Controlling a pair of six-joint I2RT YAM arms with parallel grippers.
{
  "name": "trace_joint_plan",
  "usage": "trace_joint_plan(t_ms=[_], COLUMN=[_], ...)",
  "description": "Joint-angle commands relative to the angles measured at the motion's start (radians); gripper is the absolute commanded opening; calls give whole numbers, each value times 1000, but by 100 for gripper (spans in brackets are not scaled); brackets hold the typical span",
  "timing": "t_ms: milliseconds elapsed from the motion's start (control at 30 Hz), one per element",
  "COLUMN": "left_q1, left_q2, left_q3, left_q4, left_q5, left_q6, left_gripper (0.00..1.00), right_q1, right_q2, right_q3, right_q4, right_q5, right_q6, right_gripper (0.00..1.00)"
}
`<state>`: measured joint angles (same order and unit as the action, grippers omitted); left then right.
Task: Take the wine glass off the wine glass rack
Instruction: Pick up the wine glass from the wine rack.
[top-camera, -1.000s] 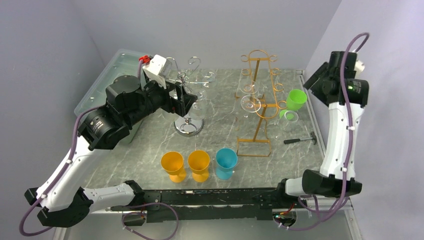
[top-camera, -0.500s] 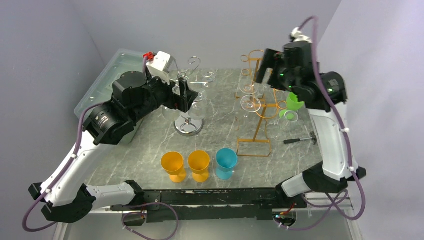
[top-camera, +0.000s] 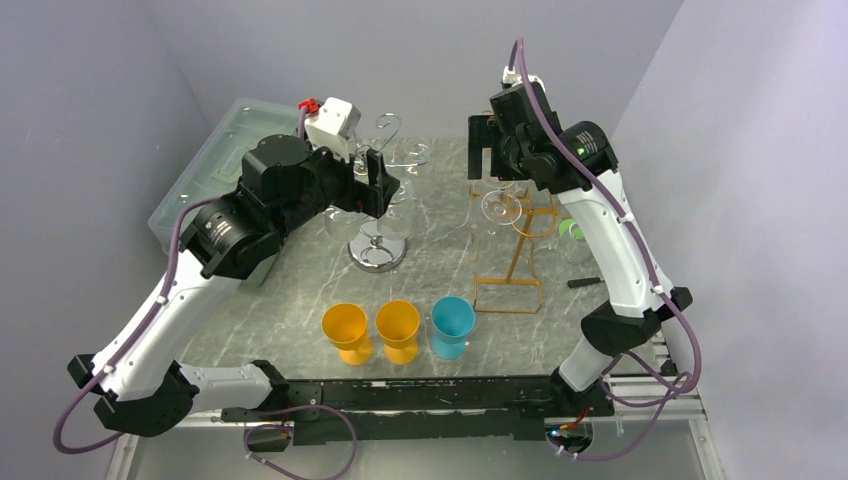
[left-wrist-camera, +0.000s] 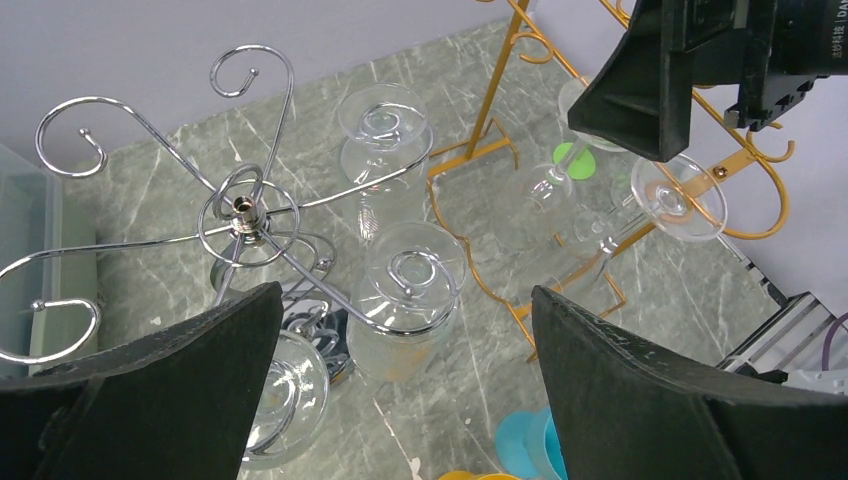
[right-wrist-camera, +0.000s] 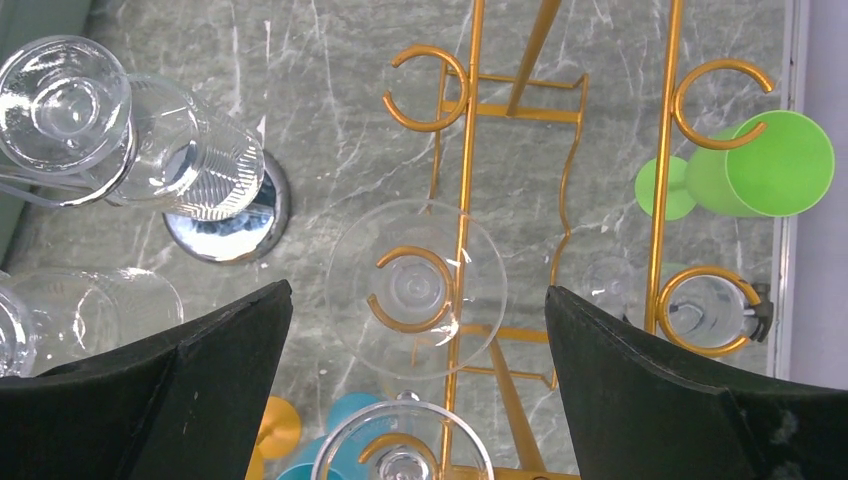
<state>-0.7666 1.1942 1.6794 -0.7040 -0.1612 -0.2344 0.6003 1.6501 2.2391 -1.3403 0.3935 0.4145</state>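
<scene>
Right gripper (right-wrist-camera: 417, 300), fingers spread, lines up to grasp above gold wire rack's (right-wrist-camera: 468, 150) hanging clear wine glass (right-wrist-camera: 415, 262); left gripper (left-wrist-camera: 405, 300) gapes left of it.

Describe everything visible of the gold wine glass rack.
The gold rack is thin wire, metal by its look, standing upright on a rectangular wire foot on the marbled table, right of centre. Two parallel rails along its top carry open C-shaped hooks. Clear wine glasses hang upside down, feet caught in hooks. The right gripper hangs open above it.
</scene>
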Motion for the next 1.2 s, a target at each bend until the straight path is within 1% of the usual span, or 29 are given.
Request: trace_joint_plan(t_ms=[0, 300, 600, 767, 933, 1067, 1167], left_q1=[3, 4, 4, 3, 3, 3, 4], left_q2=[11, 19, 18, 15, 13, 13, 12], left_q3=[45, 36, 25, 20, 14, 11, 9], left_q4=[14, 23, 29, 31, 35, 37, 39], left_q5=[-18, -16, -15, -18, -21, -23, -23], left_q6=[-22, -23, -26, -25, -24, -21, -21], left_gripper=[100, 99, 100, 99, 99, 100, 99], right_q1=[6, 5, 6, 4, 4, 3, 4], right_q2=[-8, -15, -1, 19, 23, 20, 16], right_q3=[-2, -92, -105, -91, -96, -94, -88], right_q4=[15, 51, 86, 90, 91, 92, 89], right_q5=[23, 4, 11, 2, 6, 16, 24], right_q6=[-50, -62, -66, -66, -62, -59, -57], right_gripper=[100, 100, 98, 93, 84, 74, 63])
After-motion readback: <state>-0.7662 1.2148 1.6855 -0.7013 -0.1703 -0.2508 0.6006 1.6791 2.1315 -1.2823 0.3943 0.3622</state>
